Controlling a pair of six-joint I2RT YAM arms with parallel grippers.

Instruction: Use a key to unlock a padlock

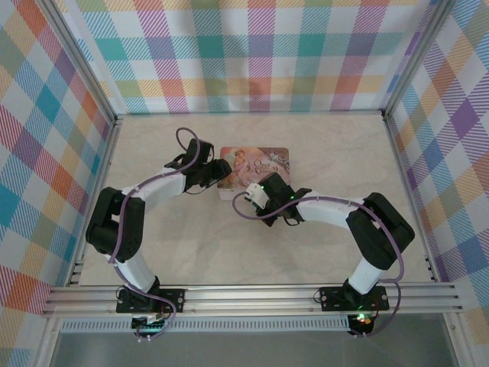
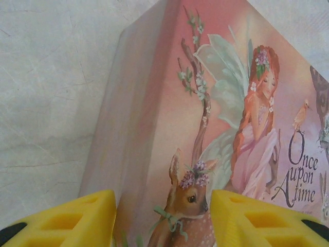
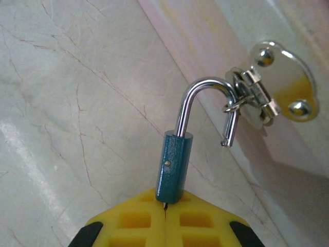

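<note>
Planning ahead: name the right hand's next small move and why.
Probably draw the padlock so its shackle tip backs out of the hasp ring: the shackle is open but hooked there, the right hand grips the key, the left hand holds the box.

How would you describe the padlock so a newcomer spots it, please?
Find the pink fairy box on the table. Its side carries a silver hasp, where the padlock hooks on. It is the only teal piece, shackle open, its key pinched by the right hand.
</note>
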